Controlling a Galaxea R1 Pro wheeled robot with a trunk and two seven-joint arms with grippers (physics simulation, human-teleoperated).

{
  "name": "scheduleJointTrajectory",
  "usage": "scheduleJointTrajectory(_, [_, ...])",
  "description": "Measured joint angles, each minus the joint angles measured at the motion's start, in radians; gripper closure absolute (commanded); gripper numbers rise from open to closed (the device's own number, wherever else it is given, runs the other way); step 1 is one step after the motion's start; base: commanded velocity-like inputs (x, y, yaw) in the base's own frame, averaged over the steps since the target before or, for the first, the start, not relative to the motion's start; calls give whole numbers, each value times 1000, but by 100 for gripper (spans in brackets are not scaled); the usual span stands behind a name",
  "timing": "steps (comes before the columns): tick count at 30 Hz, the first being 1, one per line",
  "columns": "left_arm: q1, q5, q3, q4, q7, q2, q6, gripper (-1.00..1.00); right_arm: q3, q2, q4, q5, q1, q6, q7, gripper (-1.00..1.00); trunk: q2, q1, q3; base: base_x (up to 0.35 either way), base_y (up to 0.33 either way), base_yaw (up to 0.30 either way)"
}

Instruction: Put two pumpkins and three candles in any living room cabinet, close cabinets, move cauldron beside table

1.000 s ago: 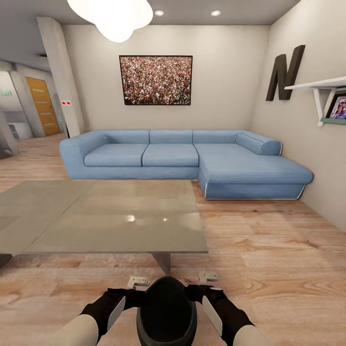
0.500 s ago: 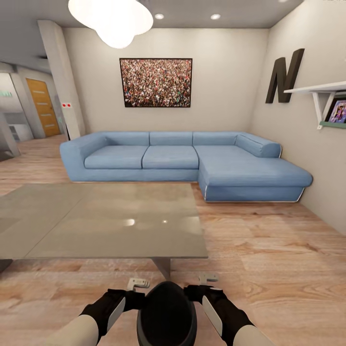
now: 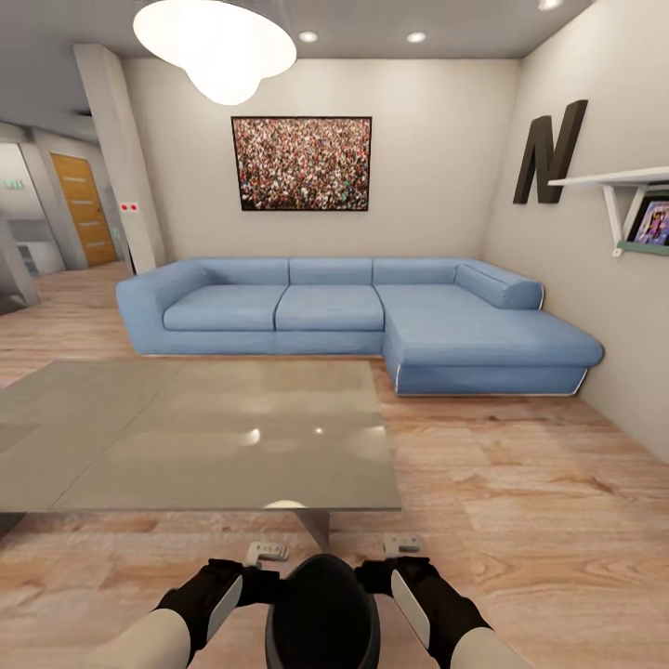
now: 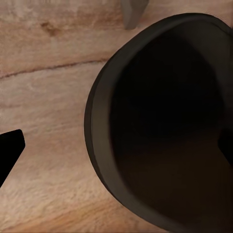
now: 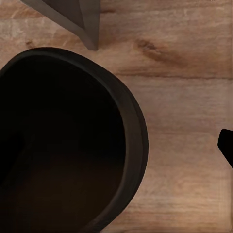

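The cauldron, a black round pot with an open top, sits low between my two forearms, just in front of the grey table. My left gripper straddles the pot's rim, with its fingers far apart, one outside and one inside. My right gripper straddles the opposite rim the same way, with one fingertip outside the pot. No finger presses on the rim. Below the pot is wooden floor. The pumpkins, the candles and the cabinet are out of view.
A table leg stands just beyond the pot and also appears close by in the wrist views. A blue corner sofa lines the far wall. A shelf juts from the right wall. Open wooden floor lies to the right.
The whole picture has slid down a little, so the camera has moved. The table's near edge and the cauldron's rim now sit lower in the view. My forearms look unchanged.
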Motion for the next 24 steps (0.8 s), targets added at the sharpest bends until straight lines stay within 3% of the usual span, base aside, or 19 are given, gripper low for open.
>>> scheduleJointTrajectory(24, [0, 1, 0, 0, 2, 0, 38, -100, 0, 0, -7, 0, -1, 17, 1, -100, 161, -88, 72, 0, 0, 0])
